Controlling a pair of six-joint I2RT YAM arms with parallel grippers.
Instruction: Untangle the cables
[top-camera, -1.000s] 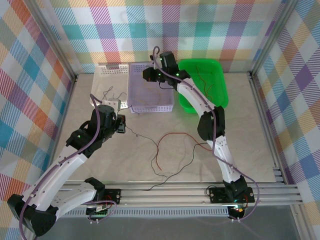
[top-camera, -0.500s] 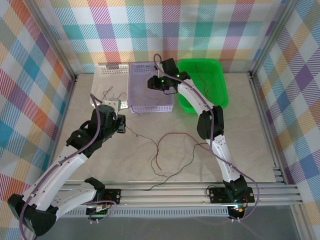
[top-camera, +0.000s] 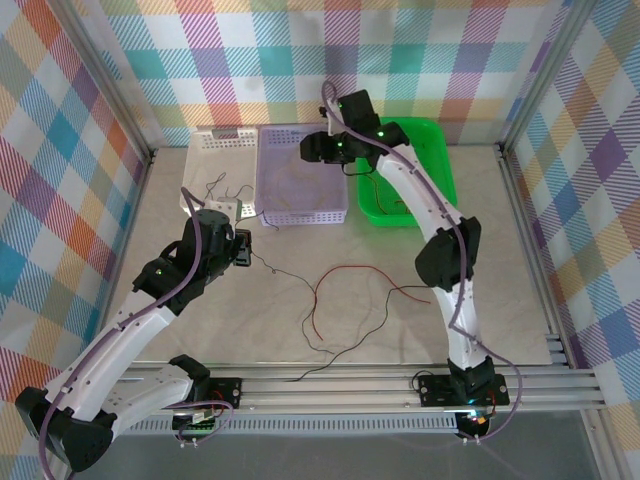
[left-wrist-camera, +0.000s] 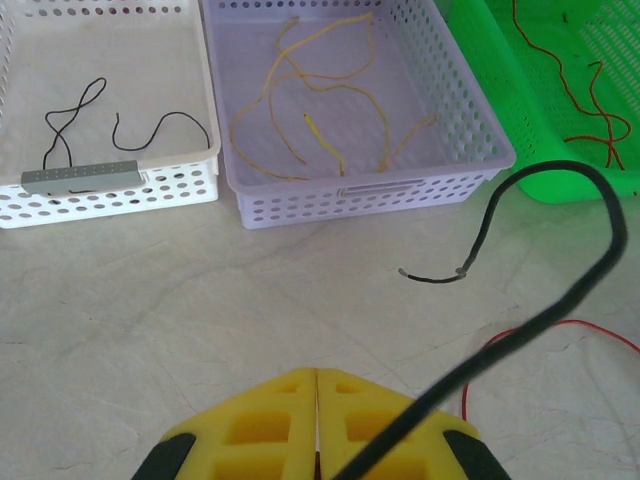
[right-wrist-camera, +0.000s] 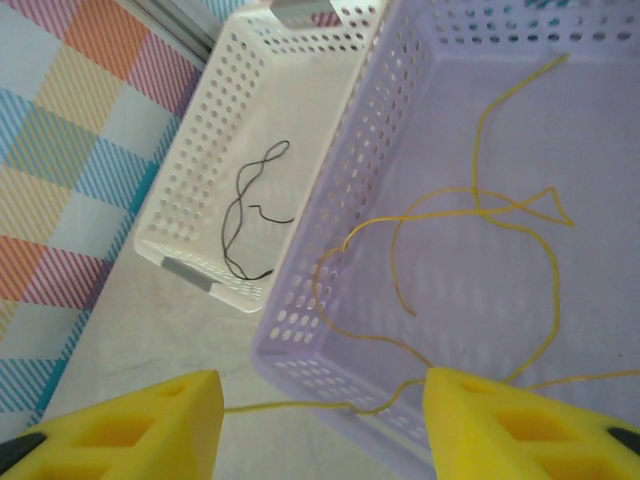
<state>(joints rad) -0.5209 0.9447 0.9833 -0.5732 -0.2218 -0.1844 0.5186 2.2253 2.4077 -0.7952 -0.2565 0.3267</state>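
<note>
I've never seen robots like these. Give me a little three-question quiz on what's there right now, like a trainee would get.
1. True or false: the left gripper is shut on a black cable.
2. Which basket holds the yellow cables? A white, B purple, C green.
3. Fill in: the right gripper is ____ (open or shut).
Key: 1 true; 2 B, the purple basket; 3 open.
</note>
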